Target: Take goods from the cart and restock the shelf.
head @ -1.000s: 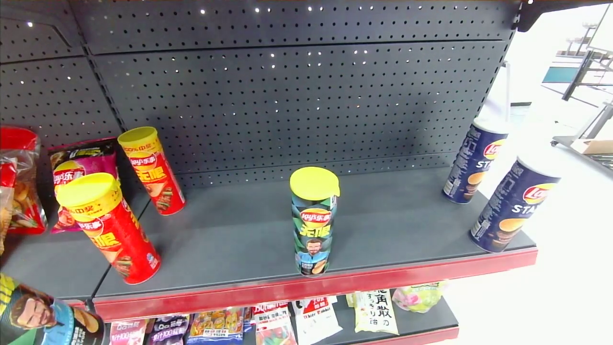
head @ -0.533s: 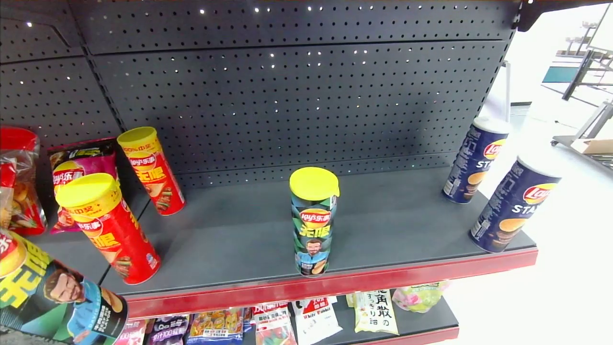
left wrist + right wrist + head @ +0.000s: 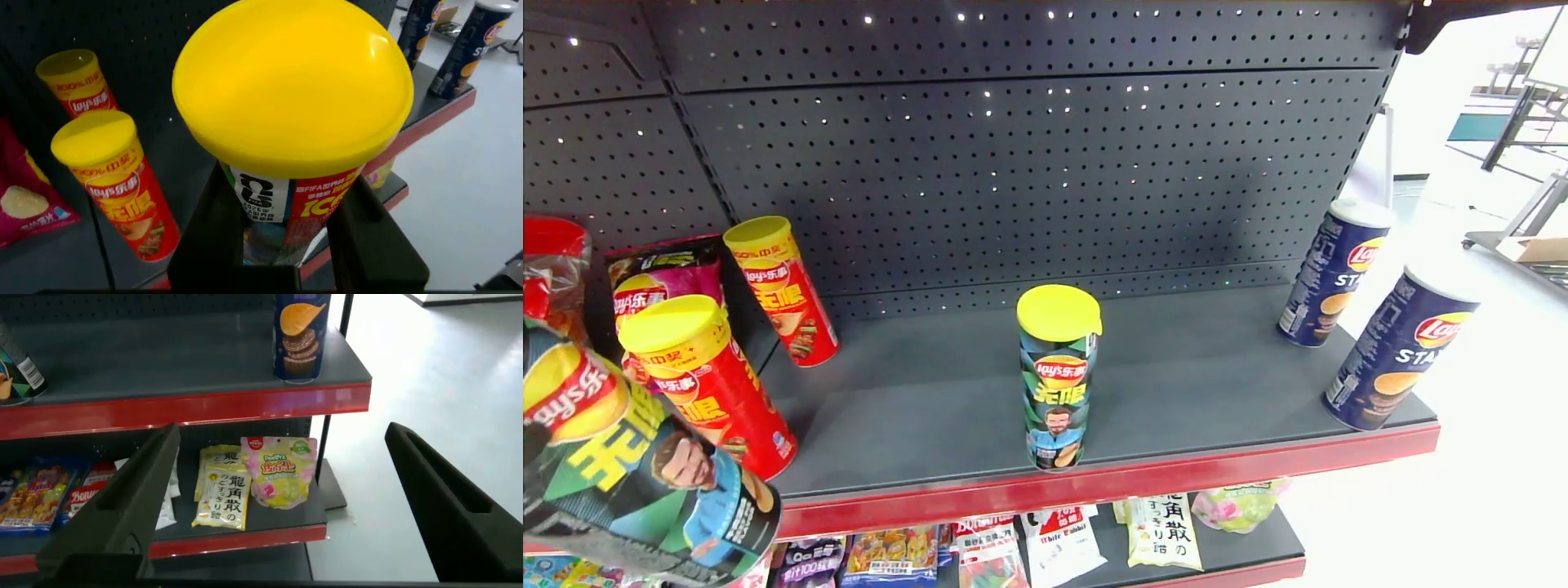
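My left gripper is shut on a green chip can with a yellow lid. In the head view this can is tilted at the lower left, in front of the shelf's red front edge and overlapping a red can. A matching green can stands upright near the middle front of the shelf. My right gripper is open with nothing between its fingers, low by the shelf's right end, facing the lower shelf.
A second red can leans near the pegboard back. Two blue cans stand at the right end. Chip bags sit at far left. Snack packets fill the lower shelf. Bare shelf lies around the middle green can.
The held green can has risen from the lower left corner, up and to the right, and now overlaps the front red can. Everything on the shelf stays put.
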Motion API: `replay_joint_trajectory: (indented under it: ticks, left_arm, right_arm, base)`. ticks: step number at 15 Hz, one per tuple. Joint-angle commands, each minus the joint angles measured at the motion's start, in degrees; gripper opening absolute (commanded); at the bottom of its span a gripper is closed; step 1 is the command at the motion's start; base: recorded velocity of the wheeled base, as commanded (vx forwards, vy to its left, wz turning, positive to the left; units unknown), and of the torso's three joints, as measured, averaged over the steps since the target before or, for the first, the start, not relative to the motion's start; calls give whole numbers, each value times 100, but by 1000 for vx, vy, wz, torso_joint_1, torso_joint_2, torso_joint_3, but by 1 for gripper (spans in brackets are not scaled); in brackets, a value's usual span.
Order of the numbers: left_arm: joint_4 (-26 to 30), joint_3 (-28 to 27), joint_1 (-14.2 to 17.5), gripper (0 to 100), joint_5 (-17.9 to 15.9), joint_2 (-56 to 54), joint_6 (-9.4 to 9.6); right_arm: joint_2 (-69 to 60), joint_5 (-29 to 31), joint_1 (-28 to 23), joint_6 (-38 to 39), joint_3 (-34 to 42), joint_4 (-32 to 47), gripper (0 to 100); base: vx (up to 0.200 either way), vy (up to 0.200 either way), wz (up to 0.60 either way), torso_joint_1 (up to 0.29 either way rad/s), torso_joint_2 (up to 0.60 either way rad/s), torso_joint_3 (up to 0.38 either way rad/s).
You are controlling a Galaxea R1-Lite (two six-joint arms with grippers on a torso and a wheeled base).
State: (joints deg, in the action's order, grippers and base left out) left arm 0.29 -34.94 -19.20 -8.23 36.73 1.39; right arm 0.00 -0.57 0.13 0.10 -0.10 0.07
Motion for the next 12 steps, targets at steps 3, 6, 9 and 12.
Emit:
replay_joint_trajectory:
  ticks: [3,6,9,12]
  left_arm:
    - [-961,-66,-49,0,-38,1530,10]
    - [-1752,-338,-207,0,-118,2725,2]
    - [-2288,-751,-251,0,-170,3710,2]
    - [-2288,-1446,-286,0,-311,4510,72]
  right_arm:
    - [9,-4,4,-1,1,1,100]
    - [9,-4,4,-1,1,1,100]
    - [9,-4,4,-1,1,1,100]
    - [9,-4,4,-1,1,1,100]
  base:
    - [0,0,0,0,0,0]
    - [0,0,0,0,0,0]
    - [0,0,0,0,0,0]
    - [0,0,0,0,0,0]
